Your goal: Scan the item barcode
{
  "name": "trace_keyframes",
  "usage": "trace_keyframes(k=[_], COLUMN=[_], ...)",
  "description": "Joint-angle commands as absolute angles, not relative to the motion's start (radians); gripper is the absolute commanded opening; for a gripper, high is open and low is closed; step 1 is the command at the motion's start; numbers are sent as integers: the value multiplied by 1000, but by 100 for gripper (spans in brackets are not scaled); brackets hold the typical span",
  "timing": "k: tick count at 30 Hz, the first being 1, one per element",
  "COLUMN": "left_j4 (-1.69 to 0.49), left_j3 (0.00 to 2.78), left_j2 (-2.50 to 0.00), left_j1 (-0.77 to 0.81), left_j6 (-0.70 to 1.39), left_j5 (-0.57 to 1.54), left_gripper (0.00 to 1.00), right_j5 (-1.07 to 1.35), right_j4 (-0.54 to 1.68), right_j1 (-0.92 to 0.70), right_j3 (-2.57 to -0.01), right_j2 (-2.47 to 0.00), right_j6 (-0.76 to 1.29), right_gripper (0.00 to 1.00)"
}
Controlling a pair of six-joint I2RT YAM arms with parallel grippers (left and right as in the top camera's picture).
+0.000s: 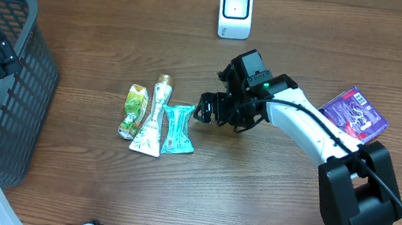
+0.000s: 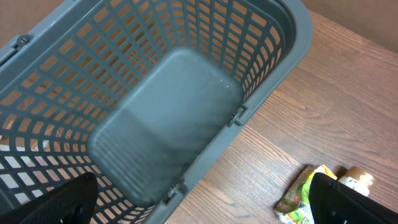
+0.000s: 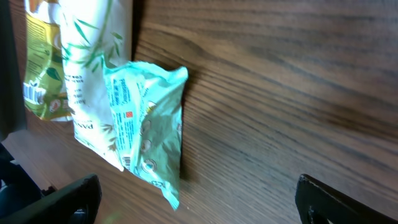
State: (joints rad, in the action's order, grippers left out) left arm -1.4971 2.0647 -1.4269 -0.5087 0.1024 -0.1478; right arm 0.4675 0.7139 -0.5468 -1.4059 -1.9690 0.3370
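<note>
Basket [image 1: 24, 94] cut off at frame edge; I can't read barcode on any packet. Left gripper [image 2: 205, 208] hangs over basket, jaws wide, empty. White scanner [image 1: 235, 11] at far edge of table [image 1: 249, 215], purple packet [image 1: 354, 113] off right. White pouch [image 1: 152, 117] and green packet [image 1: 133, 110] lie side by side. Teal packet [image 1: 177, 129] lies flat beside pouch, just on basket side of right gripper [image 1: 210, 107] — jaws spread, holding nothing, not touching it.

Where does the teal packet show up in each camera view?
Overhead: teal packet near centre, rightmost of three items lying side by side.
Left wrist: not in view.
Right wrist: left of centre.
Shared landmark: green packet, seen in all three views.
</note>
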Motion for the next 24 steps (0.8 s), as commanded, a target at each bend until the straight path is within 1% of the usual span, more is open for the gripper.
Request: trace_keyframes(k=[1, 10, 17, 24], left_j4=[-1495, -1495, -1495, -1495], left_j3=[2075, 2075, 2075, 2075], left_j2=[-1427, -1427, -1427, -1427], left_j1=[-510, -510, -510, -510], left_j6=[113, 113, 113, 113], left_j5=[-157, -157, -157, -157], left_gripper=[100, 99, 99, 100], right_j5=[473, 473, 473, 473], right_j4=[685, 616, 609, 615], right_j1=[-562, -592, -592, -592], right_j3=[-1402, -1402, -1402, -1402], right_j2=[-1981, -2013, -2013, -2013], right_j6=[342, 349, 364, 364], right_gripper=[100, 100, 99, 96])
